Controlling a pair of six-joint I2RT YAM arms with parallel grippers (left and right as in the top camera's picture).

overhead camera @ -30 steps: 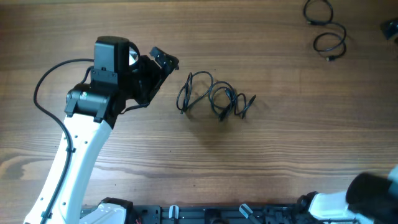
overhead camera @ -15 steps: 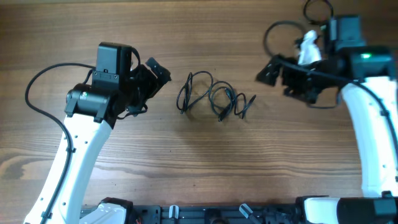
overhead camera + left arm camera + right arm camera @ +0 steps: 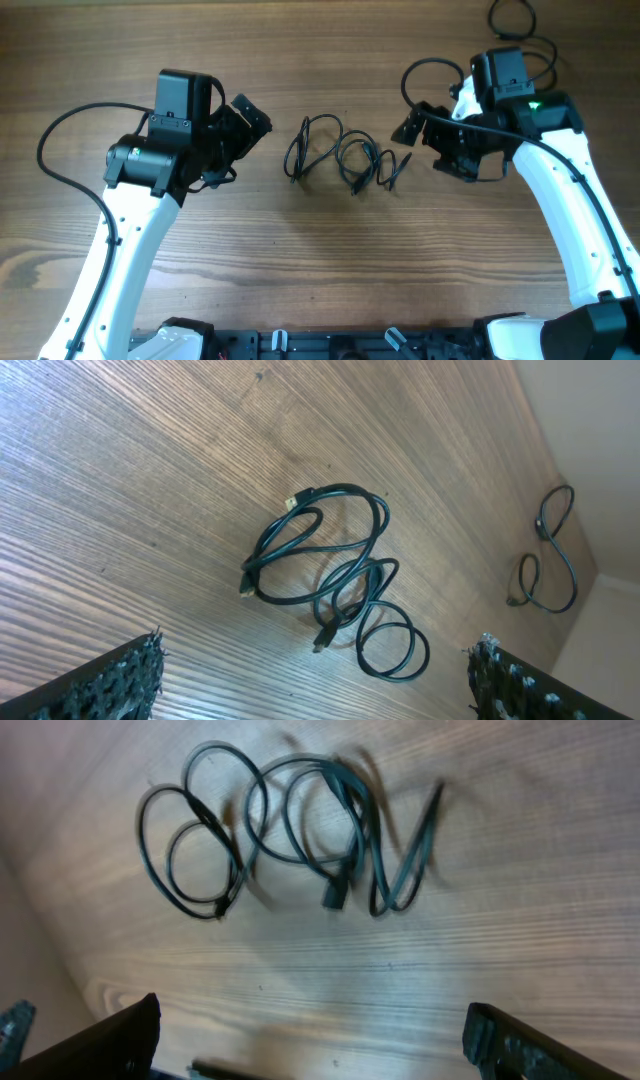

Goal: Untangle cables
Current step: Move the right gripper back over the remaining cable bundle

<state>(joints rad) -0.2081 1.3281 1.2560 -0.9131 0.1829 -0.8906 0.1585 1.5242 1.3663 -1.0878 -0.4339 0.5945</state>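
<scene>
Wood-grain table (image 3: 300, 270) w/ tangled black cables (image 3: 345, 158) lying at ctr. A 2nd cable (image 3: 548, 555), looped, rests well apart, nr the far-right edge.

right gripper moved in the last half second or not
Yes. The right gripper has shifted left, closer to the tangled cables, which stayed put.

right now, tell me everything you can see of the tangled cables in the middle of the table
The tangled cables are thin, black, rubbery-looking cords wound into several overlapping loops, with small plugs at the ends, one of them pale-tipped in the left wrist view. The bundle lies flat in the middle of the wooden table, touching only the wood. The left gripper and right gripper flank it, open, without contact.
</scene>
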